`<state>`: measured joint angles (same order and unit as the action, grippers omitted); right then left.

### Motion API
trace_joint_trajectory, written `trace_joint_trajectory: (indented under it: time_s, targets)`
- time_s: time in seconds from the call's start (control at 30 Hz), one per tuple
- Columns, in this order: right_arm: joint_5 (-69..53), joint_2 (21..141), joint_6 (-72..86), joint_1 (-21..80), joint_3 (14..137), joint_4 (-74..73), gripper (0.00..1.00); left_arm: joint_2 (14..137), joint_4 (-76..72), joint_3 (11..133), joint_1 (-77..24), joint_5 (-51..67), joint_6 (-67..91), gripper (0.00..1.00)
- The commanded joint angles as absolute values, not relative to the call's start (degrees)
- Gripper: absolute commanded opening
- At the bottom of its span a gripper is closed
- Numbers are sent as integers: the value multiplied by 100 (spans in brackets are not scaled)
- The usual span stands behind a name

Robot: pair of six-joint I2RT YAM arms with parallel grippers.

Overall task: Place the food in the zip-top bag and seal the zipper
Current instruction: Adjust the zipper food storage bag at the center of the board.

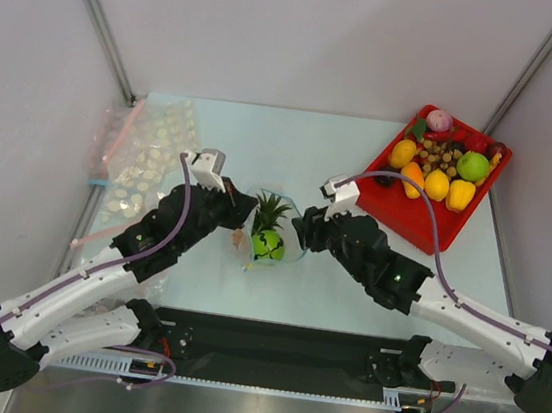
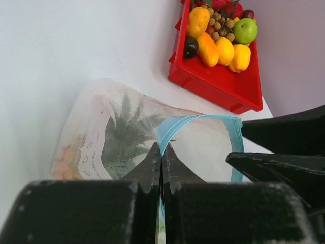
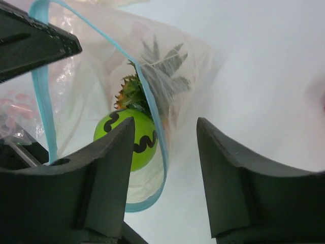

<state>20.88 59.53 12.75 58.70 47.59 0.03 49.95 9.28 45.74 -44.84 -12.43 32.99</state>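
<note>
Step in hand: sealing. The zip-top bag point(image 1: 275, 235) lies at the middle of the counter point(image 1: 276, 292), between the two arms. The pineapple point(image 1: 272, 210) and the green round fruit point(image 3: 129, 138) with dark markings are already inside. Whether any further piece is in the bag cannot be told. The red tray point(image 1: 401, 210) at the far right corner holds other toy foods. Bags with pink strips point(image 1: 146, 155) lie along the left edge.

The mouth stands open: in the left wrist view the light-blue zipper point(image 2: 203, 119) bows into a loop, its two sides apart.

Left gripper point(image 2: 161, 152): fingers pressed together, pinching the zipper strip at one end of the mouth. No gap shows between the pads.

Right gripper point(image 3: 165, 127): fingers about half open and holding nothing. The right wrist view shows the blue strip running down close beside one finger, at the side of the gap. Contact with that finger cannot be confirmed.

Judgement: with the left pinch anchoring the bag, the next move calls for the right gripper to straddle both sides of the strip, close on them, and draw along the mouth toward the far end. Risk: the crinkly film may buckle, leaving the tracks unmated.
</note>
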Motion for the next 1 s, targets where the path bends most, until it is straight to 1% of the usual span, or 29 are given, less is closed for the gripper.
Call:
trace_joint_trajectory:
  time_s: [0.0,0.03,0.07,0.13,0.17,0.2,0.27,0.33,0.47,0.57,0.63,0.7,0.73,0.8,0.9,0.97]
  targets:
    - [1890,6117,1389,5889,5255,-430,48,4825,738,4570,-4500,-1512,3375,1]
    - [1916,6195,1441,5889,5317,-526,42,4808,730,4570,-4500,-1503,3375,1]
    - [1942,6231,1459,5889,5430,-684,29,4808,712,4570,-4500,-1486,3375,1]
    - [1907,6275,1433,5889,5502,-791,18,4816,694,4588,-4500,-1407,3349,1]
    - [1890,6267,1441,5889,5537,-843,4,4860,694,4597,-4500,-1363,3340,1]
    - [1855,6258,1433,5889,5572,-852,0,4886,686,4614,-4500,-1301,3340,0]
    - [1854,6110,1362,5889,5607,-922,0,5044,546,4614,-4500,-924,3375,0]
    - [2134,5907,1310,5880,5555,-941,0,5185,379,4623,-4535,-599,3384,0]
    - [2715,5161,1353,5792,5029,-451,0,5677,553,4947,-4728,-80,3183,0]
    - [2935,4607,1441,5713,4641,-90,0,5888,852,5264,-4790,139,3051,0]
    - [2997,4351,1459,5678,4475,-62,0,5671,1018,5317,-4790,-121,2971,0]
    - [3050,4385,1485,5652,4474,114,0,5345,1046,5169,-4790,-699,2936,0]
    - [3024,4455,1503,5617,4508,71,0,5004,994,5090,-4799,-860,2927,0]
    - [2954,4622,1503,5608,4640,18,0,4791,888,4888,-4790,-1124,2944,0]
    - [2795,4965,1503,5607,4754,-148,0,4930,861,4956,-4790,-941,2962,0]
    - [2751,5062,1512,5599,4764,-80,0,5367,958,5088,-4790,-546,2979,0]
